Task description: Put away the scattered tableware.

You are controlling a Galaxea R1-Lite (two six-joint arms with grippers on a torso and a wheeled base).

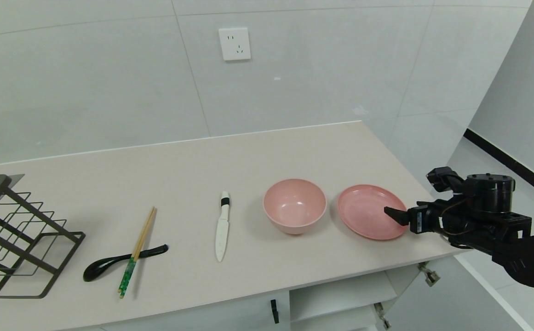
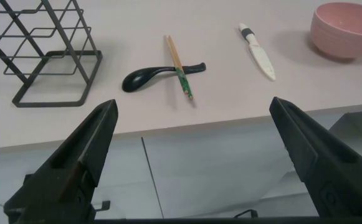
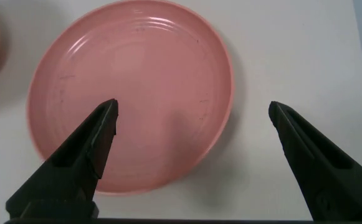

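**On the counter (image 1: 110,174): nothing stowed yet**

The pink plate (image 1: 371,216) lies flat at the right end, just beside the pink bowl (image 1: 295,205). Leftward lie the knife (image 1: 222,225) and the chopsticks (image 1: 137,252), which cross the black spoon (image 1: 119,260). The wire rack (image 1: 14,230) stands apart at the left end. Your right gripper (image 3: 192,118) hangs over the plate, fingers wide and empty. Your left gripper (image 2: 193,107) is likewise wide and empty. You have all five items left, in my judgement.

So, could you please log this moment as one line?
right gripper open at pink plate rim | left gripper open before counter front | bowl, knife, chopsticks across spoon on counter | rack at left
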